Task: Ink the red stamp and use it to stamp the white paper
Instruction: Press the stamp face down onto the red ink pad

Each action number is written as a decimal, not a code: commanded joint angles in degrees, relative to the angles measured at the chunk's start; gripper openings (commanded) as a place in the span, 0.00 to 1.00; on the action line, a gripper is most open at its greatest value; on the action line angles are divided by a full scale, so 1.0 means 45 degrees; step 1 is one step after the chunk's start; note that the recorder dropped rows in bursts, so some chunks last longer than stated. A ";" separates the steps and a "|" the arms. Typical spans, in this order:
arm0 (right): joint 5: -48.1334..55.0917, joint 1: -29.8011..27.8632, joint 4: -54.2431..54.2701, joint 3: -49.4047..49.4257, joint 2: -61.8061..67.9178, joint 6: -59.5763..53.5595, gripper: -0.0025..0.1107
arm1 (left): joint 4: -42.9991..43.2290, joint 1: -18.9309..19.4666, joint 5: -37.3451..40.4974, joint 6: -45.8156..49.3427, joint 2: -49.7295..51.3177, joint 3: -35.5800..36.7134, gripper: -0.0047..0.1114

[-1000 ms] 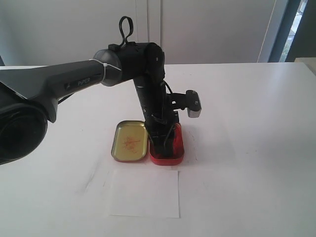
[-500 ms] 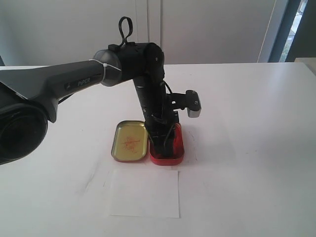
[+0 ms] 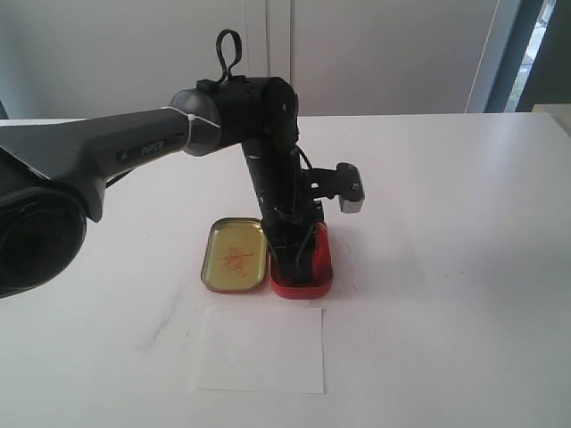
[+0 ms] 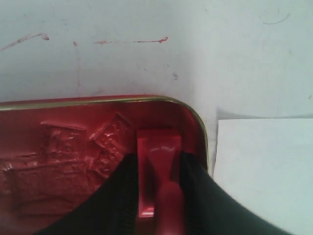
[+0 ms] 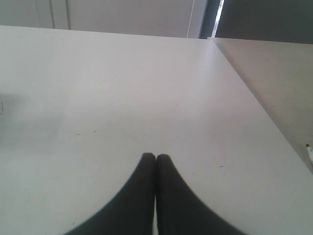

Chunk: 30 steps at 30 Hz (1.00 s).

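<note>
My left gripper (image 4: 157,161) is shut on the red stamp (image 4: 159,169), its black fingers on either side of the handle. The stamp's block base sits down in the red ink-pad tin (image 4: 63,161), near the tin's corner closest to the white paper (image 4: 266,166). In the exterior view the left arm stands over the red tin (image 3: 303,267) and hides the stamp. The white paper (image 3: 260,349) lies flat just in front of the tins. My right gripper (image 5: 156,156) is shut with nothing in it, above bare table, and does not show in the exterior view.
The gold-coloured tin lid (image 3: 235,255) lies open beside the red tin, on its left. Red ink smears mark the table (image 4: 132,41) beyond the tin. The white table's edge (image 5: 274,127) runs off to the right of my right gripper.
</note>
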 commanded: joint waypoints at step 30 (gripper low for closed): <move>-0.0179 -0.0040 -0.0104 0.0071 -0.0081 0.0003 0.02 | 0.0227 -0.0042 0.0010 -0.0182 -0.1119 -0.0218 0.04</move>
